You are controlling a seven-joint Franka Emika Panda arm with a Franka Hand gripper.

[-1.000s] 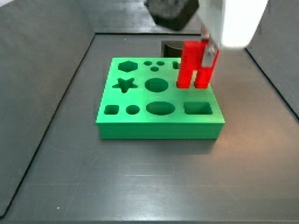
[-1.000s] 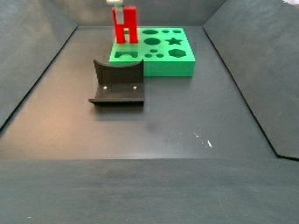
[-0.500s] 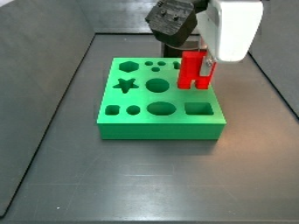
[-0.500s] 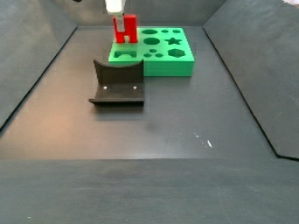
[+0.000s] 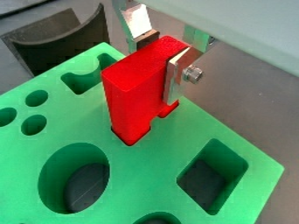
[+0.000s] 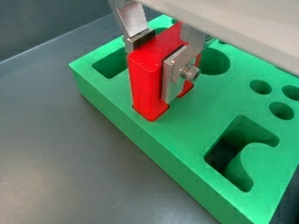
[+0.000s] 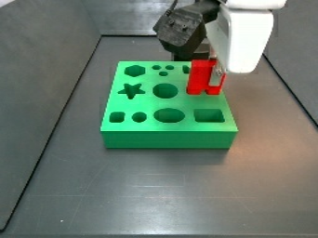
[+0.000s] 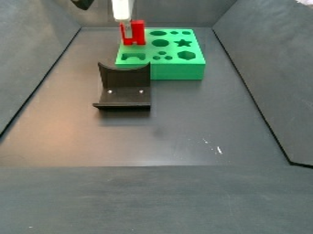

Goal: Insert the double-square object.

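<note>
The bright red, tall, narrow plastic double-square object [image 5: 142, 92] stands upright between the gripper's [image 5: 163, 54] flat silver fingers [image 5: 179, 77], which are closed on its upper part, and its lower end sits inside a hole of the flat green plastic board with shaped holes [image 5: 152, 184] directly beneath the gripper. No brand, label or writing can be read on any surface. Compared with half a second ago, the red block has sunk further into the board, so less of it shows above the green surface in both side views [image 7: 205, 77] [image 8: 132, 33], and the gripper has come down with it. The block is smooth and matte with a stepped profile; the board [image 7: 168, 121] carries star, hexagon, round and square cut-outs. Well away from the gripper, the dark L-shaped fixture [image 8: 123, 88] stands on the grey metal floor [image 8: 184, 155], just beside the board [image 8: 184, 64].
</note>
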